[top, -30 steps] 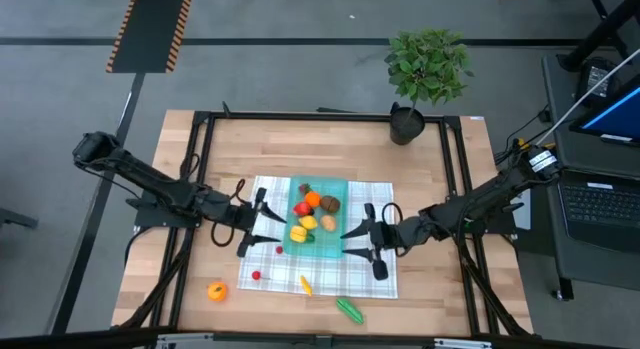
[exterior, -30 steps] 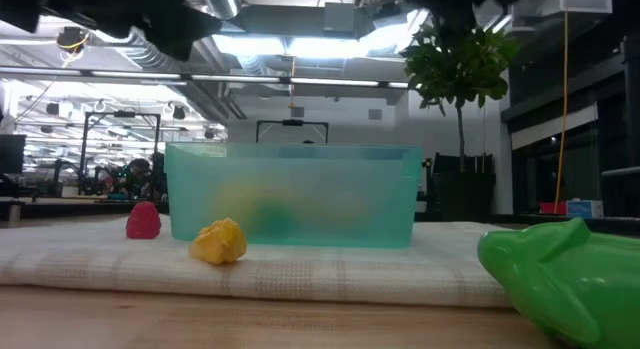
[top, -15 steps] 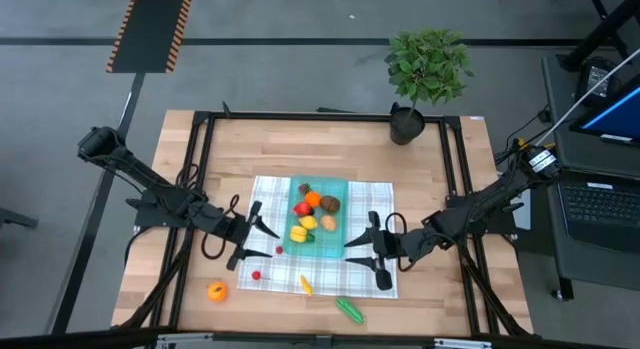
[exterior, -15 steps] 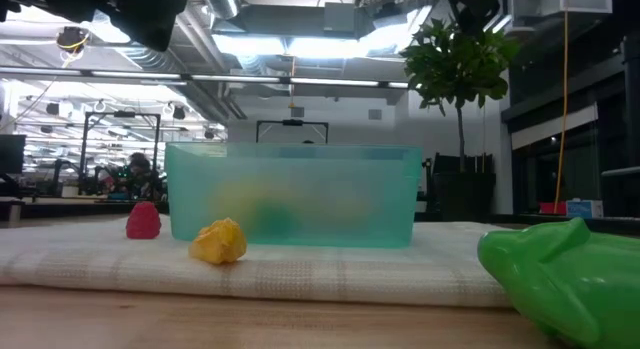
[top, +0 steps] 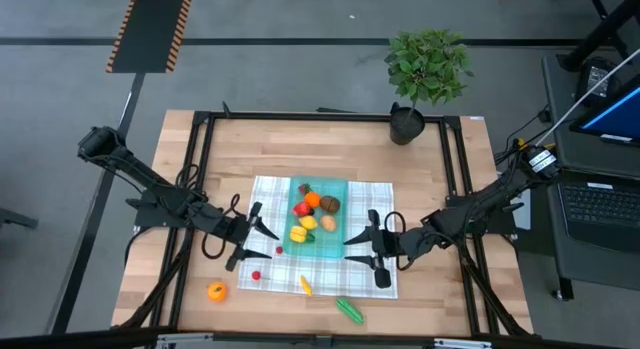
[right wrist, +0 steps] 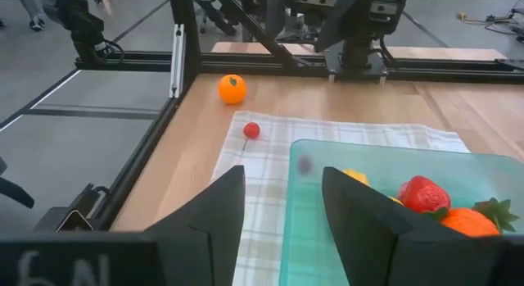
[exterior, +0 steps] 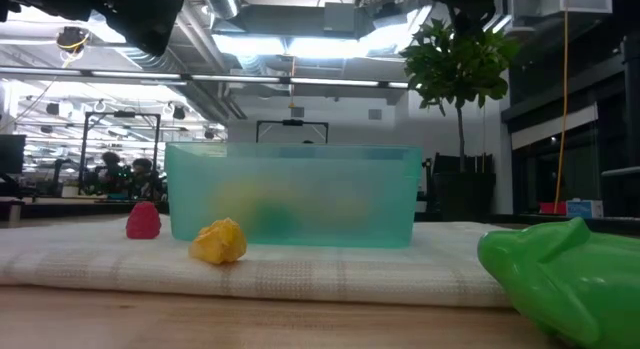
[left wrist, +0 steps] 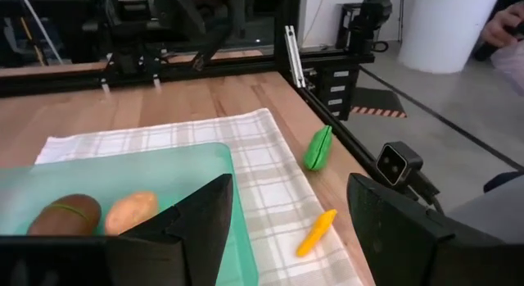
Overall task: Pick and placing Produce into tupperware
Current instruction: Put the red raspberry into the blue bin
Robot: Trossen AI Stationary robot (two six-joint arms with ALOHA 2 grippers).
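The teal tupperware [top: 318, 216] sits on the checked cloth [top: 268, 267] at the centre of the counter [top: 310, 149], holding a strawberry [top: 301, 207], an orange piece [top: 313, 199], brown pieces and yellow ones. The left pincer [top: 254, 239] hangs at 9 o'clock of the tupperware, fingers apart, gripping nothing. The right pincer [top: 362, 249] hangs at 4 o'clock of it, also open and empty. Outside remain a small orange [top: 217, 291] at 7 o'clock, a red cherry [top: 256, 275], a yellow piece [top: 305, 285] and a green vegetable [top: 349, 309] at 6 o'clock.
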